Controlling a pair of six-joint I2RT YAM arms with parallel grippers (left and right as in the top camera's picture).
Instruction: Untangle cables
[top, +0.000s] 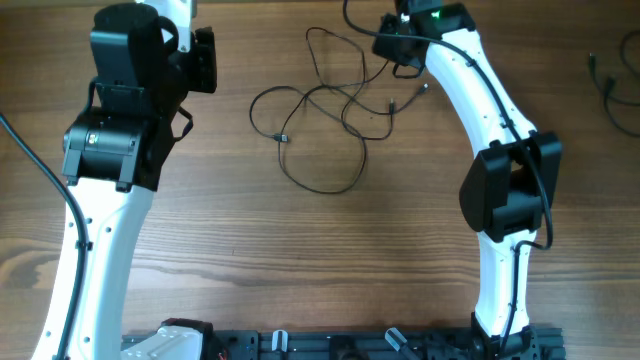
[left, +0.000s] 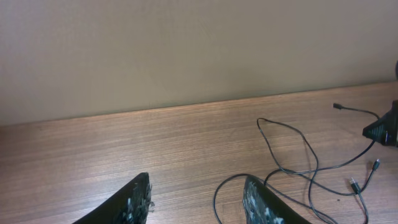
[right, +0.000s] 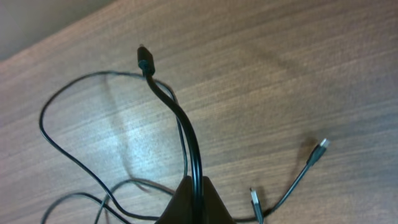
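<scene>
Two arms over a brown wood-grain tabletop (top: 300, 260) in the overhead view. We see the thin black flexible cables (top: 340, 100) lying in loose overlapping loops at top centre, between the arms and nearer the right one. Right gripper (top: 400, 48) sits at the upper right edge of the tangle. Left gripper (top: 207, 60) is well to the left of the tangle, touching no cable. Another bit of thin black cord (top: 610, 85) lies at the far right edge, well apart from the tangle.

Left wrist view: left gripper (left: 199, 205) is released, its two dark fingers (left: 140, 199) apart with nothing pinched. The cables (left: 311, 174) spread on the wood to the right. One loop curves across the table in the gap between the fingers, and we can't see it touching either. Right gripper (left: 384, 129) shows as a dark shape at the right edge, with a strand running up to it. Plain beige wall (left: 186, 50) behind the table.

Right wrist view: right gripper (right: 194, 208) is clenched on a plug-ended strand (right: 186, 134). The strand rises from the closed tips up to a black plug (right: 144, 59). The rest of the cables (right: 62, 143) loop on the table to the left. Two loose plug ends (right: 320, 146) lie at lower right, clear of the tips.
</scene>
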